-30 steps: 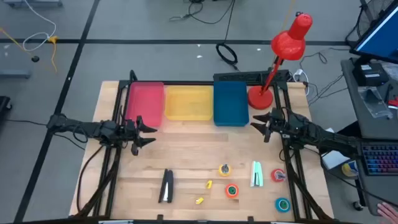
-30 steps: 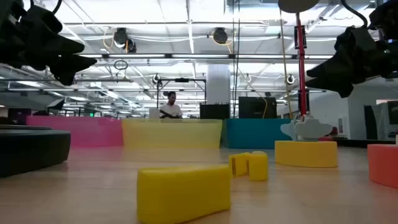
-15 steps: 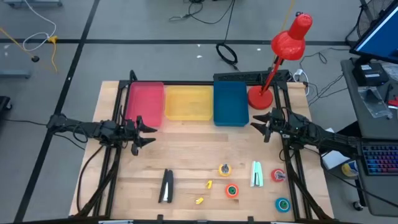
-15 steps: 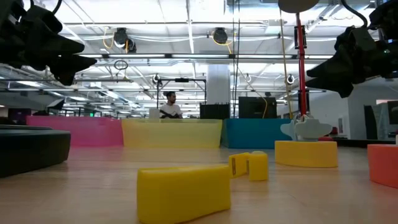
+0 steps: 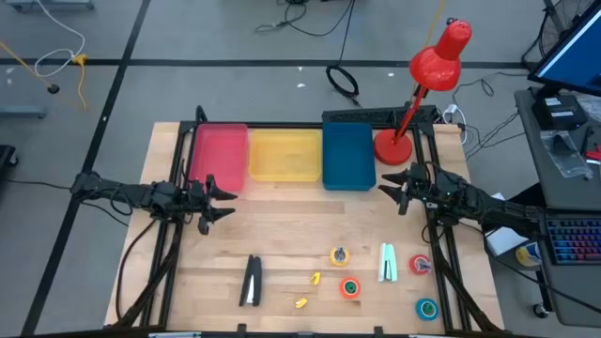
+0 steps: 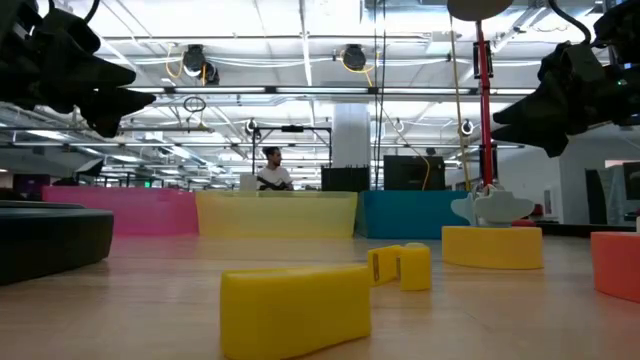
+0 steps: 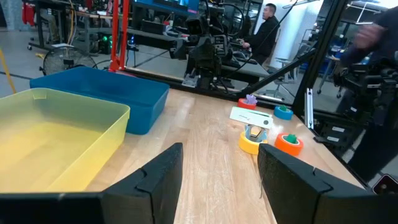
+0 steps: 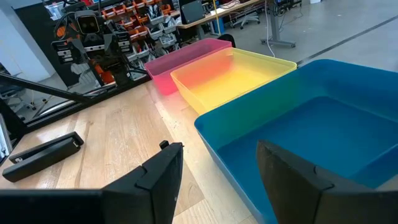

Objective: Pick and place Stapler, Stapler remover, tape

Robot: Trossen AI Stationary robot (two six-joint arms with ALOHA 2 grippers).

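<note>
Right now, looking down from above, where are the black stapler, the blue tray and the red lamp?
Black stapler (image 5: 252, 280), high view, middle of its long body.
Blue tray (image 5: 348, 156), high view, bare floor inside the tray.
Red lamp (image 5: 439, 58), high view, on its red shade.

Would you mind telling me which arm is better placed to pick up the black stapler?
Probably the left: the black stapler lies on the left half of the table, nearer the open left gripper than the right gripper.
</note>
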